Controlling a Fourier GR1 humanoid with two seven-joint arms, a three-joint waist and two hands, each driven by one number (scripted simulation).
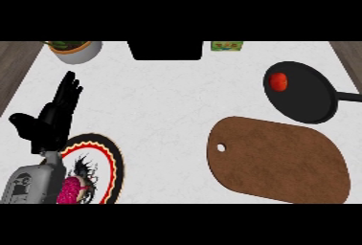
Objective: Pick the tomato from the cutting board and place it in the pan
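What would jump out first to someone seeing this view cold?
The red tomato sits inside the black pan at upper right, with the bare brown cutting board just below it. At left, the left hand rests open, fingers up, above a plate with a bright red and yellow rim.

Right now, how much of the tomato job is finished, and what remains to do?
Done: the tomato lies inside the pan, near its upper-left rim, and the board carries nothing. In hand: nothing; the left hand is open at the left, fingers up, above a plate. The right hand does not show. Nothing seems left.
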